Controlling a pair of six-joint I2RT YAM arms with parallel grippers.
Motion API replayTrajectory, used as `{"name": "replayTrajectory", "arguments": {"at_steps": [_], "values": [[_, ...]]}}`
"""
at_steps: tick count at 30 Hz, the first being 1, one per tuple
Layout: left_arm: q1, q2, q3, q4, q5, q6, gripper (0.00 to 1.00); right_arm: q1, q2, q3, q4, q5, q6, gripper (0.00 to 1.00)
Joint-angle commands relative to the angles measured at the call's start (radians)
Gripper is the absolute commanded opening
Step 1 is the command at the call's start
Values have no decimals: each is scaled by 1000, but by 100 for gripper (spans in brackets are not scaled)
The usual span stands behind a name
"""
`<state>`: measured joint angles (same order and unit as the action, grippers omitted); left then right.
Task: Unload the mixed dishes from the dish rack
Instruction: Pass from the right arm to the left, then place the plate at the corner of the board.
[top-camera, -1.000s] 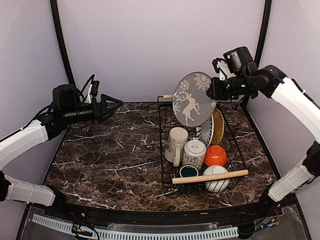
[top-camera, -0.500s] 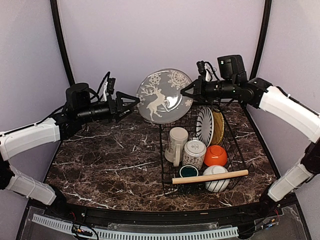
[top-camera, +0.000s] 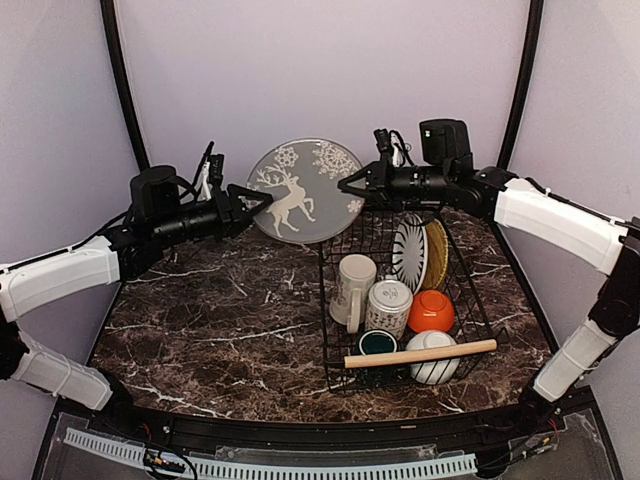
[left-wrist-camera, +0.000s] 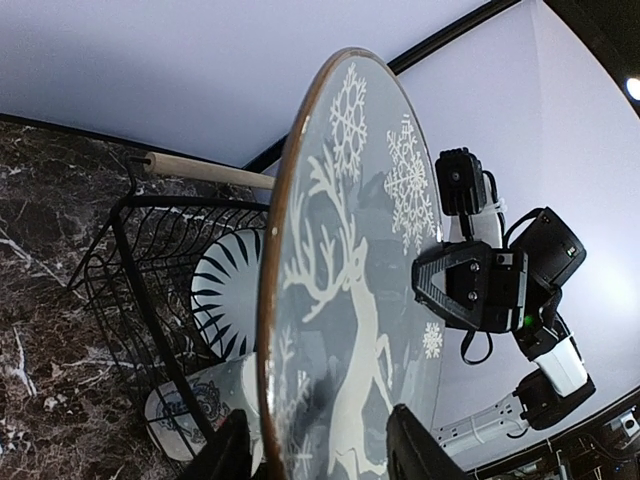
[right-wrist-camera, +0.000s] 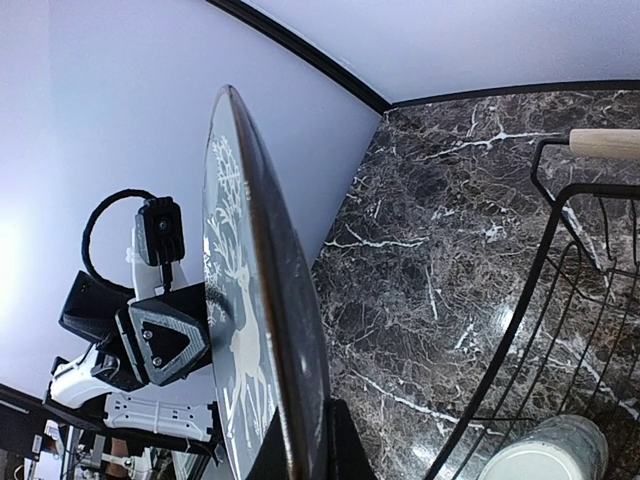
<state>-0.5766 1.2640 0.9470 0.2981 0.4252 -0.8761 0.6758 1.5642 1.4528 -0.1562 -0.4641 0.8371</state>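
Observation:
A grey plate with a white reindeer and snowflakes (top-camera: 305, 190) hangs upright in the air left of the dish rack (top-camera: 328, 300). My right gripper (top-camera: 350, 188) is shut on its right rim; the wrist view shows the fingers (right-wrist-camera: 300, 450) pinching the plate edge (right-wrist-camera: 250, 330). My left gripper (top-camera: 258, 200) straddles the opposite rim, its fingers (left-wrist-camera: 320, 450) standing either side of the plate (left-wrist-camera: 350, 300) with a gap still showing. Inside the rack are a radial-patterned plate (top-camera: 410, 252), cream mug (top-camera: 353, 285), patterned mug (top-camera: 388, 305), dark green cup (top-camera: 377, 343), orange bowl (top-camera: 431, 310) and white bowl (top-camera: 437, 362).
A yellowish plate (top-camera: 437, 252) stands behind the radial one. A wooden rod handle (top-camera: 420, 353) crosses the rack's near end, another (left-wrist-camera: 205, 172) its far end. Dark marble tabletop (top-camera: 220, 320) stretches left of the rack. Purple walls enclose the back and sides.
My right arm carried the reindeer plate from above the rack leftward. My left arm moved in to meet it, and its jaws narrowed around the plate's left rim.

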Motion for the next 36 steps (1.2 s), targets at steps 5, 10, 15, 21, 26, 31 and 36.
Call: {"name": "replayTrajectory", "arguments": {"at_steps": [5,10,15,21,26,31,36], "values": [[-5,-21,-20,35,6,-39,32,2,-5,-32,264,-88,51,0],[-5,-22,-13,13,2,-52,12,2,-2,-54,284,-99,57,0],[-3,-24,-10,-16,-6,-71,1,1,1,-69,289,-96,54,3],[35,-33,-16,-43,4,-112,1,-8,-7,-68,207,-64,-2,57],[114,-57,-42,-37,67,-148,1,-26,-51,-75,78,21,-80,98],[271,-102,-70,-112,134,-131,1,-34,-98,-42,-135,196,-204,99],[446,-148,-95,-193,203,-86,1,-35,-131,3,-340,391,-319,99]]}}
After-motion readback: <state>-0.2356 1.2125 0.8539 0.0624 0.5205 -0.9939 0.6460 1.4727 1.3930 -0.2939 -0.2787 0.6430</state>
